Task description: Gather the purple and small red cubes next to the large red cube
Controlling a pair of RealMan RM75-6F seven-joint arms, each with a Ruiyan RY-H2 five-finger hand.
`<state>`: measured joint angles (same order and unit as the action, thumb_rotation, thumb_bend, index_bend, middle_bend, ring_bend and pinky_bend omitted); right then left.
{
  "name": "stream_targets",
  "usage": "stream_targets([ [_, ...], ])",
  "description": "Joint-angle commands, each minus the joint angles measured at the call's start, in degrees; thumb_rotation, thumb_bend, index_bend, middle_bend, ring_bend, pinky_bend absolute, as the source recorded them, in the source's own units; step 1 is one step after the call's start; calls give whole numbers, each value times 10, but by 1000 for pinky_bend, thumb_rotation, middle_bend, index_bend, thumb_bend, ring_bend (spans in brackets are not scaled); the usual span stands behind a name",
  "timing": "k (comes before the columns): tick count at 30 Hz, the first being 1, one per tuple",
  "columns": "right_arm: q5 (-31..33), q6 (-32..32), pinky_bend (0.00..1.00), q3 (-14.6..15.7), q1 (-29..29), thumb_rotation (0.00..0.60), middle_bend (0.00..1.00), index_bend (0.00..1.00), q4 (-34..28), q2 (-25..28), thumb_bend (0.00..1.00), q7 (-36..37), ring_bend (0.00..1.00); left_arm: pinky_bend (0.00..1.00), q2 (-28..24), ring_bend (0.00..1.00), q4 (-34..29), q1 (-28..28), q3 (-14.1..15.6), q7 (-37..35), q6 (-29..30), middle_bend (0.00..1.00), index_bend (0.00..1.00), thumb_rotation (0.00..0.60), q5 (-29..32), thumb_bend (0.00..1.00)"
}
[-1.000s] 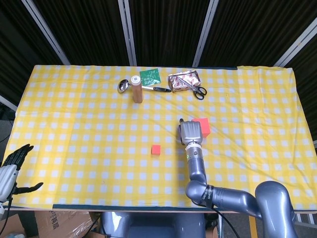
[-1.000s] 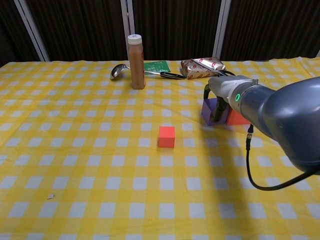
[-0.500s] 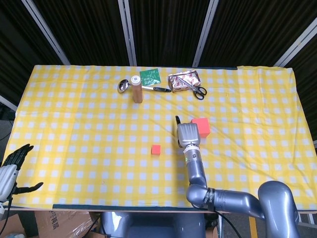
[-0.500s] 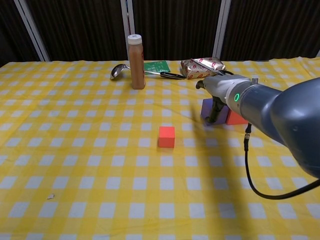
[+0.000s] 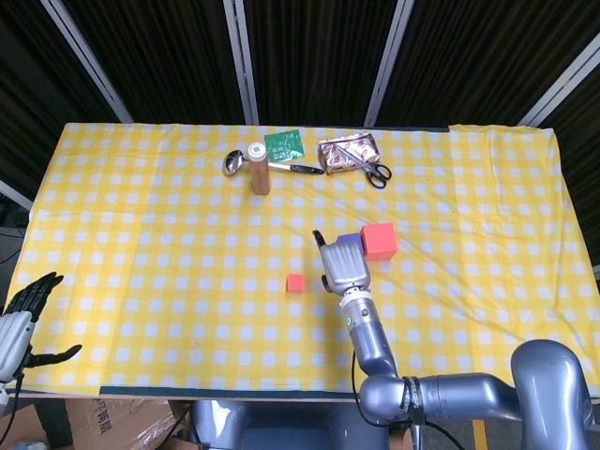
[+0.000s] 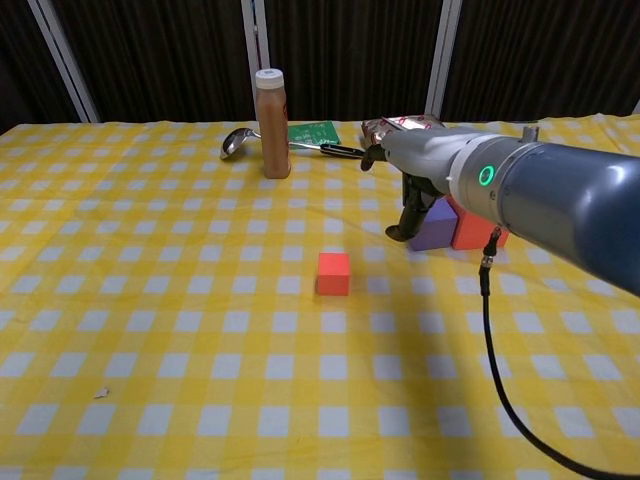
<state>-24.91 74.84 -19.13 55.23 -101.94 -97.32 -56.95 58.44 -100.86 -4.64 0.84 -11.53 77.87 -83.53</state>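
The large red cube (image 5: 380, 241) (image 6: 475, 228) sits right of the table's centre. The purple cube (image 5: 350, 241) (image 6: 437, 228) stands against its left side, touching it. The small red cube (image 5: 295, 283) (image 6: 333, 273) lies alone, nearer the front and to the left. My right hand (image 5: 342, 265) (image 6: 415, 190) hovers between the purple and small red cubes, fingers hanging down and apart, holding nothing. It partly covers the purple cube's left edge in the chest view. My left hand (image 5: 23, 314) is open beyond the table's front left corner.
At the back stand a brown bottle (image 5: 259, 169) (image 6: 272, 123), a spoon (image 5: 234, 161), a green packet (image 5: 283, 145), a foil packet (image 5: 349, 152) (image 6: 405, 135) and scissors (image 5: 370, 169). The yellow checked cloth (image 5: 141, 244) covers the table.
My right hand has drawn away from the purple cube, moving left and towards the front. The purple cube now shows partly uncovered beside the large red cube. The left hand is still.
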Motion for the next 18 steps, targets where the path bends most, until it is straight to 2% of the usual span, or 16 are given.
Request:
stream_targets([
  [1, 12, 20, 951, 12, -2, 600, 1000, 178, -50, 8, 407, -15, 1000, 0, 1, 0, 0, 0, 0, 1, 0, 0, 0, 600, -1, 13],
  [7, 27, 30, 951, 19, 8, 600, 1000, 179, -57, -21, 407, -17, 1000, 0, 2, 0, 0, 0, 0, 3, 2, 0, 0, 600, 0, 13],
  [18, 45, 14, 950, 17, 16, 600, 1000, 219, 7, -70, 407, 8, 1000, 0, 0, 0, -2, 0, 1, 2, -2, 0, 0, 600, 1, 13],
])
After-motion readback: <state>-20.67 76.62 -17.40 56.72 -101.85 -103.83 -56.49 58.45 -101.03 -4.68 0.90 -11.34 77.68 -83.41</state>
